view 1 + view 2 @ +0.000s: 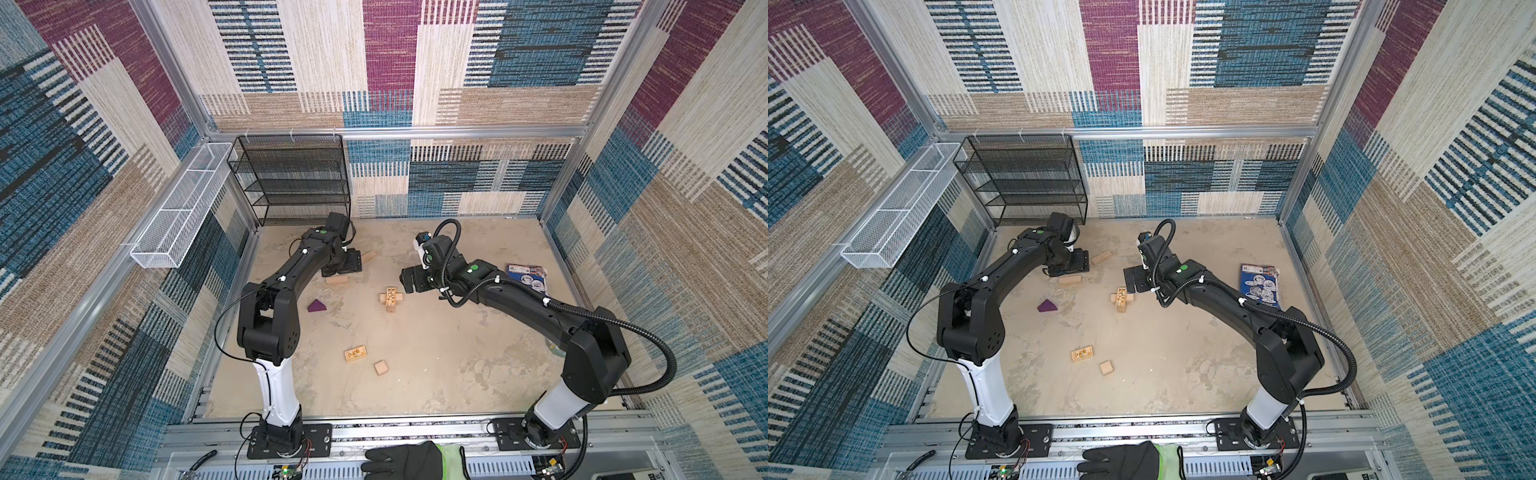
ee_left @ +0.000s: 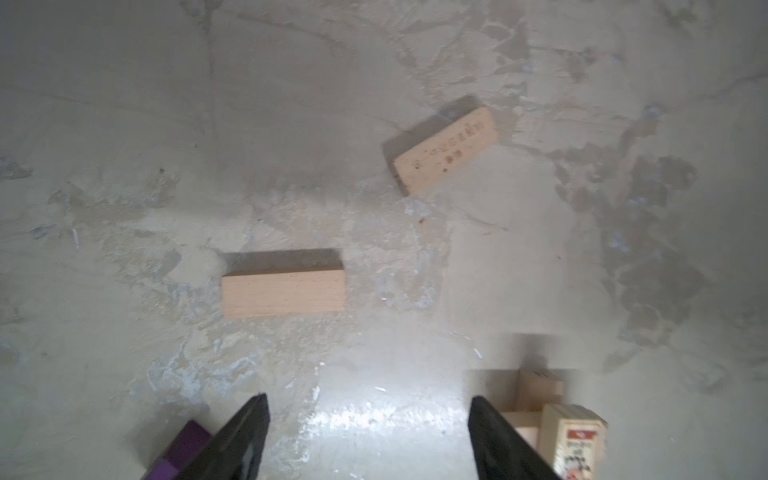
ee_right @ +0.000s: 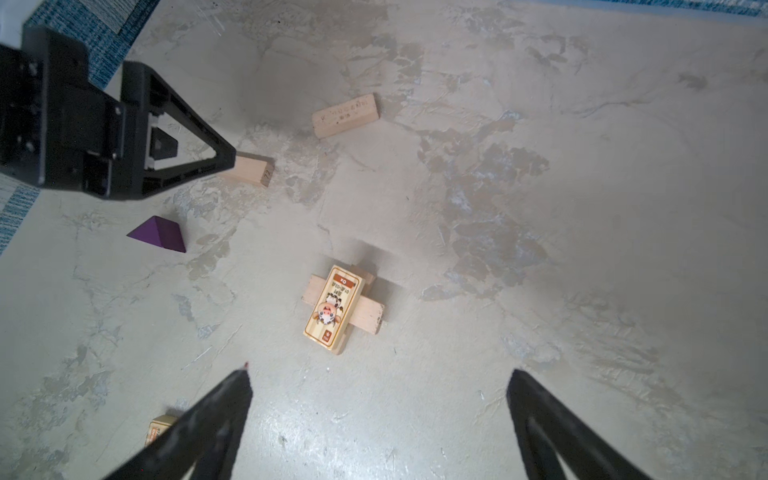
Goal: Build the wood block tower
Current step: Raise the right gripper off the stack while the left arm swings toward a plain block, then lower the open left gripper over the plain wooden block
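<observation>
The tower (image 1: 390,298) (image 1: 1122,297) is a low stack of crossed pale bricks in mid-table, with a cow-printed brick on top (image 3: 332,309). My right gripper (image 3: 380,378) (image 1: 409,284) hangs open just right of it, with nothing between its fingers. My left gripper (image 2: 368,411) (image 1: 341,268) is open and empty above a plain brick (image 2: 283,291) (image 1: 336,280). A faintly stamped brick (image 2: 445,150) (image 1: 369,254) lies further back. The purple wedge (image 1: 316,306) (image 3: 160,235) lies left of the tower. A printed brick (image 1: 355,354) and a cube (image 1: 380,367) lie nearer the front.
A blue printed booklet (image 1: 527,276) lies at the right by the wall. A black mesh shelf (image 1: 291,178) stands at the back left, and a white wire basket (image 1: 183,208) hangs on the left wall. A glove rests on the front rail.
</observation>
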Motion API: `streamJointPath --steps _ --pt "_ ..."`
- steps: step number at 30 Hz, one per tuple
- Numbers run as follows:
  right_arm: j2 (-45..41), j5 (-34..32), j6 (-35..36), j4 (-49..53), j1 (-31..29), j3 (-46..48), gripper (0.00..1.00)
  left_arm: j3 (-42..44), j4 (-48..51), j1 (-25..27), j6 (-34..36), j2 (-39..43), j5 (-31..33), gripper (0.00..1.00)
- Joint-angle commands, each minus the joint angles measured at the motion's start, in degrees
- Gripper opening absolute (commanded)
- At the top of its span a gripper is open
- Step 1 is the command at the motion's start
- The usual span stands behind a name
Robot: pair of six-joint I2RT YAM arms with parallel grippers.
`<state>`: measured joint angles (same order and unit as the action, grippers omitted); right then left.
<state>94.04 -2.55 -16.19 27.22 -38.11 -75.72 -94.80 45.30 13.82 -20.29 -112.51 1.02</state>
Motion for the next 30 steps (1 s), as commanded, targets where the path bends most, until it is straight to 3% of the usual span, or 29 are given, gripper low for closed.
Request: streamJointPath --steps 1,5,21,30 --pt "-0.5 2.5 0.2 -2.6 0.1 0.3 0.98 -0.9 1.8 -1.6 3.5 -1.7 3.2 0.87" --pt "0.2 4.4 -0.4 -2.6 0.2 -0.1 0.98 -2.3 2.8 -3.0 6.5 -4.6 4.9 1.0" --pt "0.6 5.4 -2.8 -2.2 0.2 -0.8 0.98 -5.2 3.9 -3.1 7.6 -11.4 3.5 1.0" --pt "-1.2 4.6 -2.9 -3.1 0.2 1.1 0.98 -7.3 4.4 -3.1 7.8 -13.3 2.3 0.91"
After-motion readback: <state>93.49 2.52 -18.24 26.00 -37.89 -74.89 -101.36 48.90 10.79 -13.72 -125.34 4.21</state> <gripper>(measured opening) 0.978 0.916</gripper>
